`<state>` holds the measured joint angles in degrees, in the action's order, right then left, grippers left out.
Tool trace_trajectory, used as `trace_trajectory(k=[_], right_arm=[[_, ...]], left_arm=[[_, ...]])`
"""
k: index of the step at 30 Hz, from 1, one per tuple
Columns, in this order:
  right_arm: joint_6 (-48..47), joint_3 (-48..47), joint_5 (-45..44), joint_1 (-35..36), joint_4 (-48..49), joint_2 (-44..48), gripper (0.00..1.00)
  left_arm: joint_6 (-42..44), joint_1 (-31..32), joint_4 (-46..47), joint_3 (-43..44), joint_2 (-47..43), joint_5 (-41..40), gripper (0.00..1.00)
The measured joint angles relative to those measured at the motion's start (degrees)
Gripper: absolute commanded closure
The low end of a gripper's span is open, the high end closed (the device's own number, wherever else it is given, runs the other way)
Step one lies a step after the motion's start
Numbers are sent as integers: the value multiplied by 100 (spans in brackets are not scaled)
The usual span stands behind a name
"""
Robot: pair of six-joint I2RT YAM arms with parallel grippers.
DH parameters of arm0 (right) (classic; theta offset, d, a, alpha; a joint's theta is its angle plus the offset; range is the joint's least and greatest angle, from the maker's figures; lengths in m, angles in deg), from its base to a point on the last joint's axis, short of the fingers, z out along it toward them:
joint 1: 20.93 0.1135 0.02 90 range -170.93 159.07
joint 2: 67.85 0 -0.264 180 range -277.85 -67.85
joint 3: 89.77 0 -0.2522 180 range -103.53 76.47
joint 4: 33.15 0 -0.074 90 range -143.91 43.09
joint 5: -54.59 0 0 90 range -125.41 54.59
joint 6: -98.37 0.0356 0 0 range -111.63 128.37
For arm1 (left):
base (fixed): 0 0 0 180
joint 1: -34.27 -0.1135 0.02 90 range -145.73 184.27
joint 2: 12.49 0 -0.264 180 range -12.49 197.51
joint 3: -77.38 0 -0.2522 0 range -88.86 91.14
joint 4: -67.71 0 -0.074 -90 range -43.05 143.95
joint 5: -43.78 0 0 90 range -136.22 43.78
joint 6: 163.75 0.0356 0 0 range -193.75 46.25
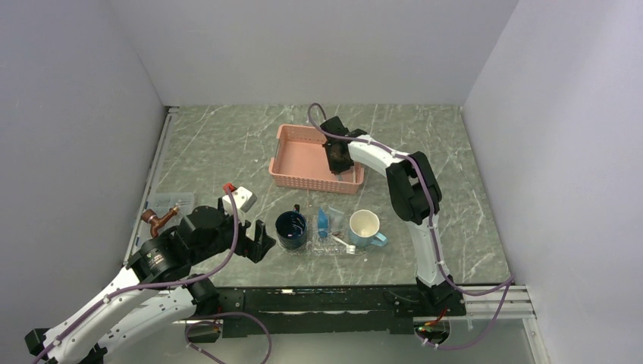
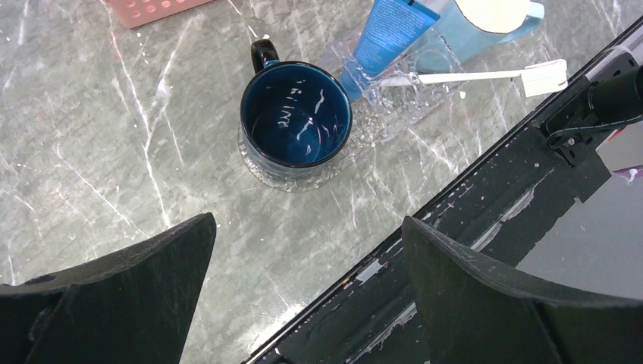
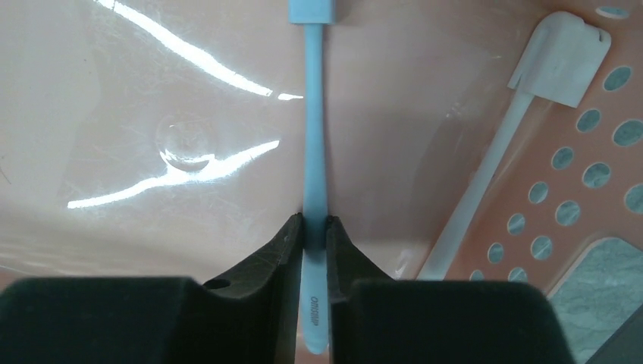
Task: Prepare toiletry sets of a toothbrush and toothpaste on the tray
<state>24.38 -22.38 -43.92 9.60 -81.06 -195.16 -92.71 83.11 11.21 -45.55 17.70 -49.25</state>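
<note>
Left fingers (image 1: 259, 243) are spread wide in the top view with nothing between them, hanging over the counter (image 1: 227, 144) just left of the dark blue mug (image 1: 291, 229). The right fingers (image 1: 339, 158) are down inside the pink basket (image 1: 292, 155), and their grip can't be told from here. The clear tray (image 1: 339, 224) lies between the dark blue mug and the light blue mug (image 1: 366, 227). A blue toothpaste (image 1: 323, 221) tube stands upright and a white tray toothbrush (image 1: 343, 242) lies flat in it, close together. Left wrist view: both black fingers are apart, empty, and above bare counter near its front edge. The dark blue mug is upright and empty, and its base rests on clear textured plastic. The toothpaste has pale print on its side that is too small to read, and the tray toothbrush's head points toward the counter edge. The light blue mug touches the tray's far end, and a basket corner shows at the top. Right wrist view: the right fingers are clenched on the handle of a light blue toothbrush (image 3: 315, 136), near its tail end, over the basket floor. Small raised lettering on that handle is not surely legible. A white basket toothbrush (image 3: 493, 174) lies beside it, apart, along the perforated basket wall.
</note>
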Motion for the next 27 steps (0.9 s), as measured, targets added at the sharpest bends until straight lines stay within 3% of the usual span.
trace_trajectory(k=[2, 14, 27], right_arm=[[-24, 7, 2, 2, 9, 2, 100], [-197, 37, 37, 9, 4, 114, 100], [-487, 278, 103, 146, 208, 1513, 100]], left_arm=[[-2, 0, 0, 0, 0, -7, 1], [-24, 0, 0, 0, -11, -35, 1], [-26, 0, 0, 0, -55, -42, 1]])
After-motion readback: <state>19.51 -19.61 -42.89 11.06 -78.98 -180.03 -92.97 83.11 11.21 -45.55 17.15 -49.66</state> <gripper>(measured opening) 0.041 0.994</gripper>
